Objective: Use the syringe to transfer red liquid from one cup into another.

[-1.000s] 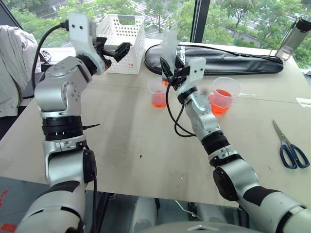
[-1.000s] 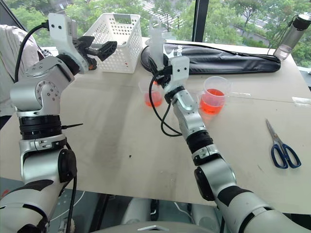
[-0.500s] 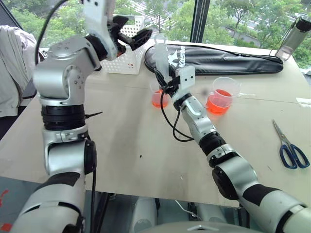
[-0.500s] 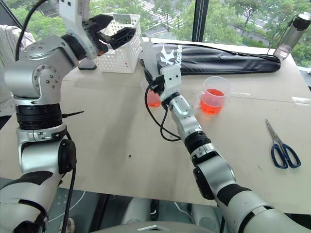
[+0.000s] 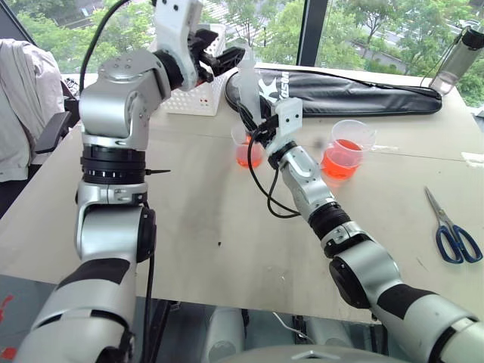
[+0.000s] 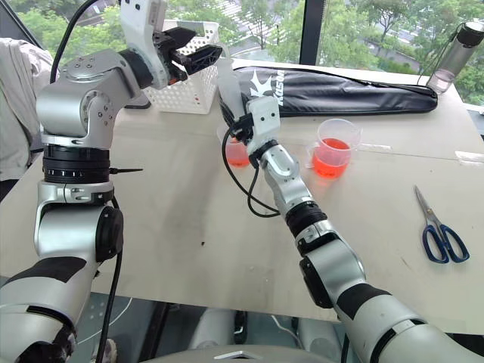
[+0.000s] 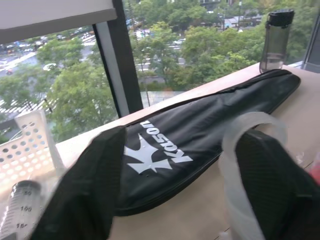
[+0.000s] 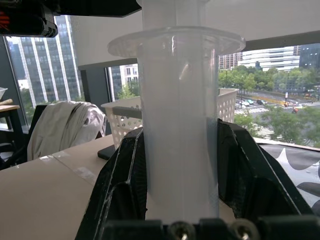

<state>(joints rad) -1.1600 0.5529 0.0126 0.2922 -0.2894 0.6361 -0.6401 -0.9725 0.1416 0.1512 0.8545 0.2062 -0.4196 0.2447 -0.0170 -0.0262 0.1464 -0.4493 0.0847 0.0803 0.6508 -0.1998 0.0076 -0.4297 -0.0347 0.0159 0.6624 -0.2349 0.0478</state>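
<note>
My right gripper (image 5: 262, 127) is shut on the barrel of the clear syringe (image 5: 249, 87), holding it nearly upright above the narrower clear cup (image 5: 246, 151), which holds some red liquid. The syringe's tip is hidden behind the gripper. In the right wrist view the barrel (image 8: 177, 125) stands between the two black fingers. My left gripper (image 5: 227, 57) is level at the syringe's top, its fingers apart, with the white plunger end (image 7: 245, 150) beside one finger. The wider clear cup (image 5: 348, 155) with red liquid (image 5: 340, 162) stands to the right.
A white basket (image 5: 189, 72) and a long black bag (image 5: 355, 94) lie along the table's far side. Blue-handled scissors (image 5: 454, 234) lie at the right. A grey bottle (image 5: 460, 57) stands at the far right corner. Light clothing (image 5: 19, 106) hangs at the left.
My left gripper swung up and to the right, from beside the basket to the top of the syringe, and its fingers stand closer together. The right gripper kept its hold on the syringe.
</note>
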